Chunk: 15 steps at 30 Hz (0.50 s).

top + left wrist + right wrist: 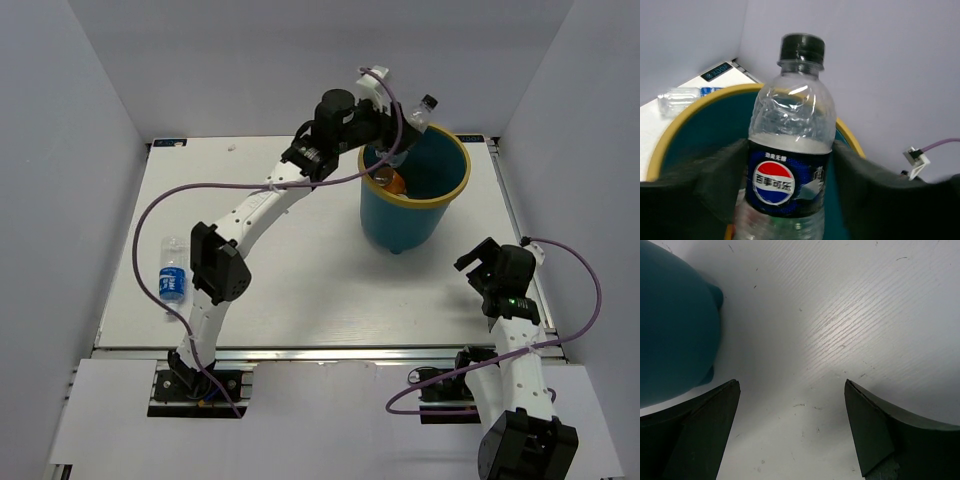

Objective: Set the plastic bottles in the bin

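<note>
One bottle [790,150] — between jaws of left end effector [789,167] — above bin [710,125].

**A:** The white-and-black left arm [250,215] was stretched right out. Its elbow sat bent just above the base, and the long link ran diagonally to the far right.

**B:** And the left gripper [790,185]?

**A:** It was opening. Its dark fingers [710,175] stood on both sides of a clear plastic bottle with a black cap and dark label [790,125], at the label band. In the wrist view the cap pointed up.

**B:** What about the other side?

**A:** The right arm [515,345] was folded in close above its own base, near the front right corner. The right gripper [792,425] pointed downward, and its two dark jaws stood wide apart.
</note>
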Available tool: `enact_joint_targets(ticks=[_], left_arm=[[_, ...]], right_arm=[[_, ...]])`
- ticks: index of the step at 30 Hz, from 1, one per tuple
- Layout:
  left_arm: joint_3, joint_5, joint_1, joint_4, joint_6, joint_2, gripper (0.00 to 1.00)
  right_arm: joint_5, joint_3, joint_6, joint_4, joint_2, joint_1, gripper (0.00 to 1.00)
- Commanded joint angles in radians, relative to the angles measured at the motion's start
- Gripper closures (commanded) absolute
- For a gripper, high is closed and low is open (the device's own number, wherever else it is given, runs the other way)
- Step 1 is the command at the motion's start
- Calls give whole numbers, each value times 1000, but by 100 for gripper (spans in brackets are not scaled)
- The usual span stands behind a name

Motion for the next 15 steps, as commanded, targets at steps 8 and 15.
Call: enact_joint_targets(ticks=[8, 15], left_arm=[[-54, -154, -22, -84, 123, -153, 2], [-255, -450, 87, -197, 182, -364, 2]], right_arm=[[-14, 16, -22, 35, -2, 0, 11], [27, 17, -19, 18, -17, 1, 10]])
